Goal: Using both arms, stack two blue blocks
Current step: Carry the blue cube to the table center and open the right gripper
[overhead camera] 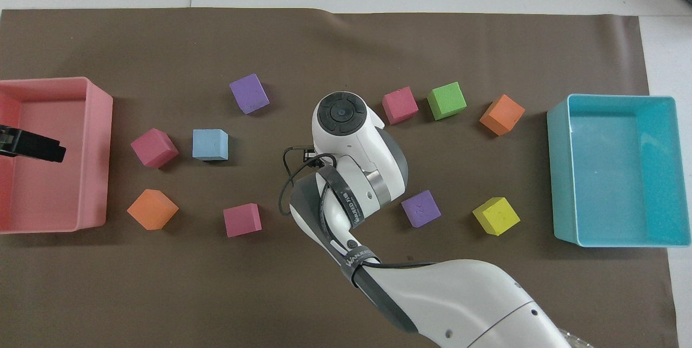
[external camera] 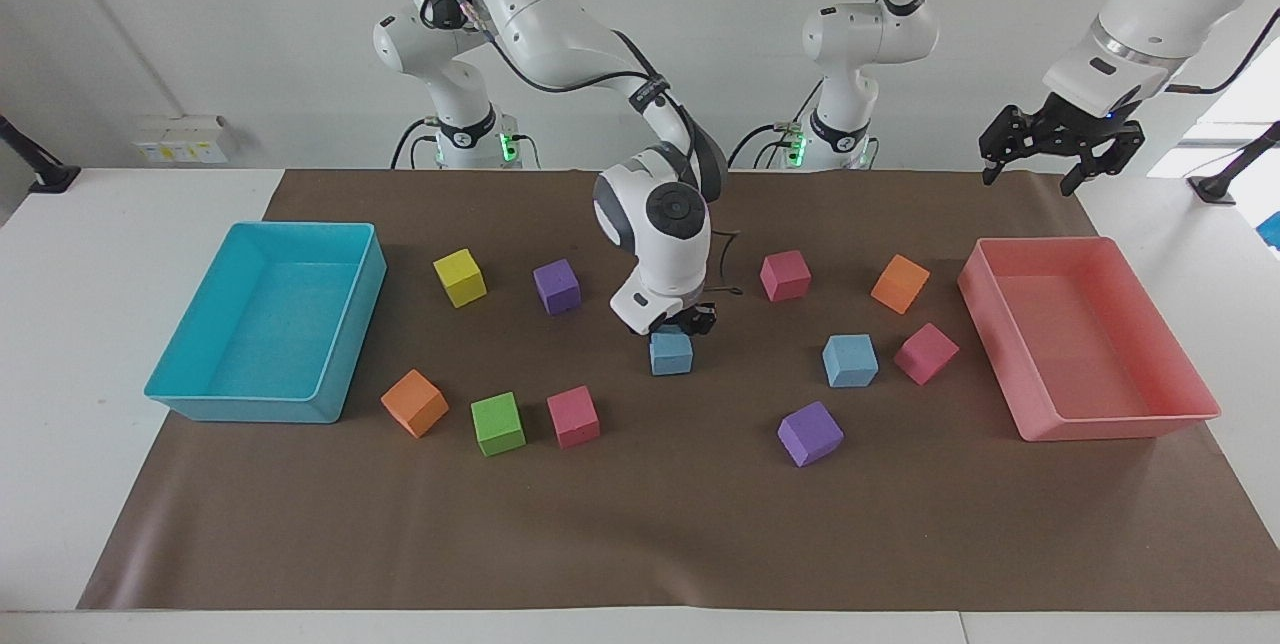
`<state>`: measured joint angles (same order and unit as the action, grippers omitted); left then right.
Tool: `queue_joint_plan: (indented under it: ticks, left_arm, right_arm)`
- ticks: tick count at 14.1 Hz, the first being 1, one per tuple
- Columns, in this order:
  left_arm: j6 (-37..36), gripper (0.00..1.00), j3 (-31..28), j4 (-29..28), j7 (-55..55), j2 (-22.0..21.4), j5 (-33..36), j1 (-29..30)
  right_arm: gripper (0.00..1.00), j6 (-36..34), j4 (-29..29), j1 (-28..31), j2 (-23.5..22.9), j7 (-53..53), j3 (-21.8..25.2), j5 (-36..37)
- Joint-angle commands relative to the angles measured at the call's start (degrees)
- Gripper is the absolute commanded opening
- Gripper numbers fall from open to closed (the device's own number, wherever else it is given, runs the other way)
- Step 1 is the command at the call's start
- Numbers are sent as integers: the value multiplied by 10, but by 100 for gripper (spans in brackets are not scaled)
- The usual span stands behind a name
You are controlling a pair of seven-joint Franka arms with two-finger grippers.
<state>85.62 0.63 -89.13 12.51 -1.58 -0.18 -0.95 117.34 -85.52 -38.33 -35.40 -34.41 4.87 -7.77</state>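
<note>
Two blue blocks logged. My right gripper (external camera: 680, 322): jaws clenched on one blue block (external camera: 671, 354), low over mid-surface (external camera: 640, 544). In the overhead view, the other blue block (overhead camera: 210, 144) sits at 9 o'clock of it, just beside a pink cube (overhead camera: 154, 147). My left gripper (external camera: 1060, 139): jaws spread, waiting over the pink tray (overhead camera: 97, 159).

Count: three pink cubes, two purple cubes (external camera: 810, 433), two orange cubes (external camera: 414, 403), one green cube (external camera: 497, 423), one yellow cube (external camera: 460, 277).

Strap (overhead camera: 359, 255) on my right arm reads "WANJEED", as far as I can tell.

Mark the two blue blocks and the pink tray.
blue block under the right tool (external camera: 671, 354), facing view, front face.
other blue block (external camera: 850, 361), facing view, front face.
pink tray (external camera: 1118, 424), facing view, front wall.
</note>
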Motion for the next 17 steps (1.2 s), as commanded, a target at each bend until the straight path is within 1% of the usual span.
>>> queue_joint_plan:
  ticks: [1,2,4,14,15,16,17]
  left_arm:
    - [2,100,3,-18,7,-17,1,5]
    - [2,100,3,-18,7,-17,2,5]
    - [2,100,3,-18,7,-17,1,5]
    - [2,100,3,-18,7,-17,2,5]
    - [3,100,3,-18,8,-17,1,5]
    - [4,100,3,-18,8,-18,2,5]
    - [4,100,3,-18,8,-17,1,5]
  right_arm:
    - [0,36,-45,2,25,-15,-4,-12]
    - [0,49,-56,2,28,-14,-5,-11]
    - [0,55,-61,2,28,-15,-8,-11]
    - [0,46,-61,-7,29,-3,-9,-6]
    - [26,46,-61,-6,29,-2,-9,-6]
    - [70,46,-61,-5,30,0,-9,-6]
    - [100,46,-60,-7,30,4,-8,-3]
